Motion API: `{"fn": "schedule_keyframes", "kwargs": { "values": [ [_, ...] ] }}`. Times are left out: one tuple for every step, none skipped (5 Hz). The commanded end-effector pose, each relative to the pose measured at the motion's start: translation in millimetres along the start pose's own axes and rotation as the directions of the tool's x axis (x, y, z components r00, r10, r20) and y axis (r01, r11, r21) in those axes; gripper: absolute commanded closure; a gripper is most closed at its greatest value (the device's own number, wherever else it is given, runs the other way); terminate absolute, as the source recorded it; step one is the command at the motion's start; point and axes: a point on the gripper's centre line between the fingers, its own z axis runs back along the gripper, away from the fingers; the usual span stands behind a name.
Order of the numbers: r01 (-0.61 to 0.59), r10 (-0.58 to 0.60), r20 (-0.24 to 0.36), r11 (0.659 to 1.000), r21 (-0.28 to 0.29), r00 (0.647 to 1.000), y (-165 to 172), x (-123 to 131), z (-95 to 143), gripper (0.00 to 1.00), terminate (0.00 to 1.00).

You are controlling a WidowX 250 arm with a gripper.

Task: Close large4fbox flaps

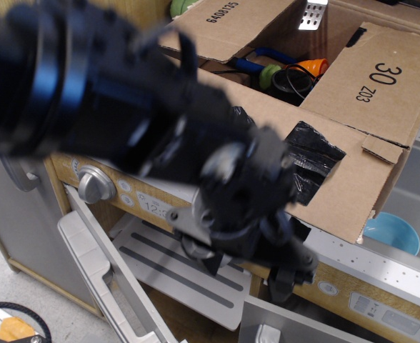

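Large4fbox (353,179) on toy stove counter (381,261), top open, flaps (381,78) splayed. Gripper (256,275) blurred, low below front flap — jaw state cannot tell. Judged step: getting under flap; next — lift it inward.

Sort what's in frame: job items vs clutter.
Job: large4fbox; its flaps, the "30" flap and the taped flap; claw, blurred.

Clutter: blue bowl, stove knob, open oven door, toys inside the box.
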Motion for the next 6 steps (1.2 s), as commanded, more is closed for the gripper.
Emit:
{"fn": "schedule_keyframes", "kwargs": {
  "values": [
    [0.014,-0.003,0.15,0.997,-0.072,0.989,5,20,-25,0.0,0.0],
    [0.052,-0.039,0.25,0.997,-0.048,0.968,3,36,-35,0.0,0.0],
    [0.07,-0.059,0.225,0.997,-0.04,0.973,2,52,-24,0.0,0.0],
    [0.07,-0.066,0.184,0.997,-0.015,0.981,-5,67,0,0.0,0.0],
    [-0.041,0.043,0.089,0.999,-0.029,0.995,-16,62,15,0.0,0.0],
    [0.01,-0.01,0.075,1.0,0.012,0.997,-23,65,34,0.0,0.0]
  ]
}}
